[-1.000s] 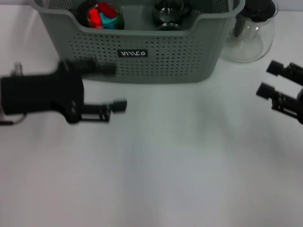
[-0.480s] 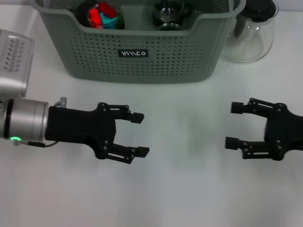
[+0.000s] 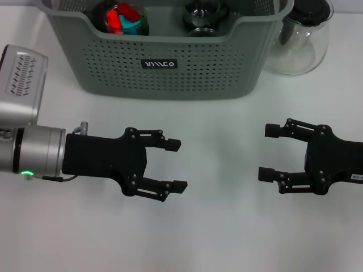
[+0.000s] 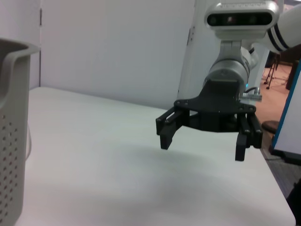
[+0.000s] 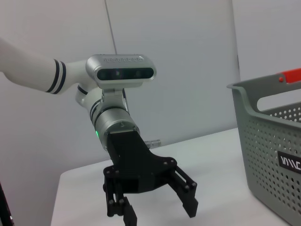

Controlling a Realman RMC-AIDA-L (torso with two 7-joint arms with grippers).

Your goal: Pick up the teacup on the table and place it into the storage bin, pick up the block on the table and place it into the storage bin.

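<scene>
While both arms hover low over the white table (image 3: 215, 238), the left hand (image 3: 176, 165) and right hand (image 3: 266, 153) face each other, fingers spread and holding nothing. The storage bin (image 3: 164, 68) stands at the far side; inside sit what looks like a teacup (image 3: 201, 16) and coloured blocks (image 3: 125, 18). A glass teapot (image 3: 303, 37) stands right of it.

the storage bin (image 3: 193, 73) is matt perforated plastic; the teapot (image 3: 300, 39) is glossy clear glass; the counter (image 3: 215, 226) is smooth, matt white.
</scene>
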